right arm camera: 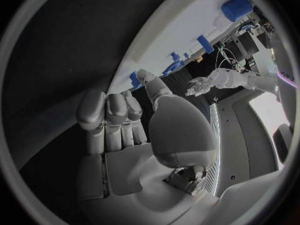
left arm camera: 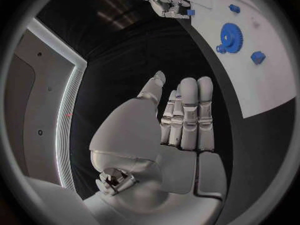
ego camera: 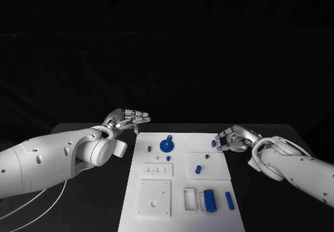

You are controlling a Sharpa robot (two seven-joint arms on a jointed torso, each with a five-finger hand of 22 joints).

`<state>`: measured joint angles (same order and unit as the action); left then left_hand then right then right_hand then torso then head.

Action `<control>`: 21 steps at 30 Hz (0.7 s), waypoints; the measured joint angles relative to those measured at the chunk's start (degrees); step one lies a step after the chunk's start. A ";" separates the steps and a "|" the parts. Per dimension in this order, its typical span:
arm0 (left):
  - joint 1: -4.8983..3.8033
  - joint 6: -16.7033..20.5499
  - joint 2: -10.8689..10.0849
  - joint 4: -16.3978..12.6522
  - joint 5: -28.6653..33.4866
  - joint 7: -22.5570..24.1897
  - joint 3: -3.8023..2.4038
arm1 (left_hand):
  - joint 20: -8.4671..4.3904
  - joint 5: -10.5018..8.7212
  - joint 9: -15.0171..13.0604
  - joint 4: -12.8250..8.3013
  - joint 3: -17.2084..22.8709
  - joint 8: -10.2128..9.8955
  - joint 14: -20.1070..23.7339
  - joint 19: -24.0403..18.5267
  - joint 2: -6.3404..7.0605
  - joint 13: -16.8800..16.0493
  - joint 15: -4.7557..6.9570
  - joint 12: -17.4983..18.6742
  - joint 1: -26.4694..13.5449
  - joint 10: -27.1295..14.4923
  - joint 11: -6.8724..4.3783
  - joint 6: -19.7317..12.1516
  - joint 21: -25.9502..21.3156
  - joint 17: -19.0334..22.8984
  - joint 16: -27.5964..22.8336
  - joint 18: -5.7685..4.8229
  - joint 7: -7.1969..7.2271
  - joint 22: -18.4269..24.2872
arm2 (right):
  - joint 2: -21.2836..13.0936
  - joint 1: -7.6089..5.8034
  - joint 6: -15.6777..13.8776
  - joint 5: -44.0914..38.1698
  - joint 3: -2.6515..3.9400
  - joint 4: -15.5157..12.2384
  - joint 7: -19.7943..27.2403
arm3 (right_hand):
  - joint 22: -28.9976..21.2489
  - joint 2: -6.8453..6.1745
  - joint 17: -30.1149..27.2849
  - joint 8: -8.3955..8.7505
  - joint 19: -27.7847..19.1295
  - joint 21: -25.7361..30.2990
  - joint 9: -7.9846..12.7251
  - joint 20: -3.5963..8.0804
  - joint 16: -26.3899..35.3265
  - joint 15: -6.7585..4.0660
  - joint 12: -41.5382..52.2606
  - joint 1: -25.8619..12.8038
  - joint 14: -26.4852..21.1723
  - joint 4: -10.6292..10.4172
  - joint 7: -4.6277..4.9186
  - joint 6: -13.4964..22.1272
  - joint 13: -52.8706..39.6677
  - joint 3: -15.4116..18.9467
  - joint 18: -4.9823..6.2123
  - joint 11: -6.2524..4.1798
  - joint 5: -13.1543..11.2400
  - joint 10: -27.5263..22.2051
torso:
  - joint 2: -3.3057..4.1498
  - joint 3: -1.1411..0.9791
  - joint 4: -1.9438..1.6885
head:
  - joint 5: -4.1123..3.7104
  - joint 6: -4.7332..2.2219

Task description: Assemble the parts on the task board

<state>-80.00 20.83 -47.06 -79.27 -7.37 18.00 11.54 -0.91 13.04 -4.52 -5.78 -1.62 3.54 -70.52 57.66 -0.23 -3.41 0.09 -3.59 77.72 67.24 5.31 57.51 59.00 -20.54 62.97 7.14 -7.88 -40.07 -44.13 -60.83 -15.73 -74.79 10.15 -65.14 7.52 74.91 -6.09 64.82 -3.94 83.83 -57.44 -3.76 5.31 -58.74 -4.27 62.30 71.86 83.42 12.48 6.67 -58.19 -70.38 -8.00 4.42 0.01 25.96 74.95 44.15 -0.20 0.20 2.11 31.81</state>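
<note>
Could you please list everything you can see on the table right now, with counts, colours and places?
task board: one, white, middle of the black table, running from far edge to near edge.
gear: one, blue, far part of the board, toward the left.
cylinder: one, blue, large, near part of the board, beside a white bracket.
peg: one, blue, slim, just right of the cylinder.
small parts: several, blue, scattered over the far half and middle of the board.
square plate: one, white, near left part of the board.
table: one, black.
left hand: silver, fingers apart, holding nothing, off the board's far left corner.
right hand: silver, fingers curled at the board's far right edge, beside a small blue part.
</note>
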 measured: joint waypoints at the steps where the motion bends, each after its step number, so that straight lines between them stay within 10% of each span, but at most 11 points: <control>1: 0.01 0.00 0.00 0.01 0.00 0.00 0.00 | 0.00 0.00 0.00 0.00 0.00 0.00 0.00 0.00 0.00 0.00 0.00 0.00 0.00 0.00 0.00 0.00 0.00 0.00 0.00 -0.01 0.00 0.00 | 0.12 0.11 -0.04 0.01 0.00 0.06 0.00 | 0.00 0.00 0.00 0.00 0.00 0.00 0.00 0.00 -0.13 0.00 0.00 0.00 0.00 0.00 0.00 0.00 0.00 0.00 0.00 0.00 0.00 0.00 | 0.01 -0.01 -0.02 | 0.05 0.01; 21: 0.06 -0.09 -0.07 0.03 0.00 -0.02 0.00 | 0.00 0.00 -0.01 -0.24 -0.24 0.00 0.00 0.00 0.00 0.00 0.00 0.00 0.00 -0.19 -0.20 0.00 0.00 0.01 0.00 -0.09 0.00 -0.15 | 1.69 1.02 -0.84 0.12 0.08 1.24 0.06 | 0.00 0.99 0.15 0.00 0.00 -0.24 0.00 0.00 -0.22 -0.01 0.47 -0.54 0.01 0.25 -0.46 -1.33 -0.36 -3.47 -0.02 0.00 -3.57 0.01 | 0.00 0.00 0.05 | 0.43 0.38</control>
<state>-79.94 20.74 -47.13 -79.24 -7.37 17.98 11.55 -0.91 13.04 -4.53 -6.02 -1.86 3.54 -70.52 57.66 -0.23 -3.41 0.09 -3.59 77.73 67.05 5.11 57.51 59.00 -20.53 62.97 7.05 -7.88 -40.22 -42.44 -59.81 -16.56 -74.67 10.23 -63.91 7.58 74.91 -5.10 64.97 -3.94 83.83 -57.68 -3.76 5.31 -58.96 -4.28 62.78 71.32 83.43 12.73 6.21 -59.52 -70.74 -11.47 4.40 0.01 22.39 74.96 44.15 -0.20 0.25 2.54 32.19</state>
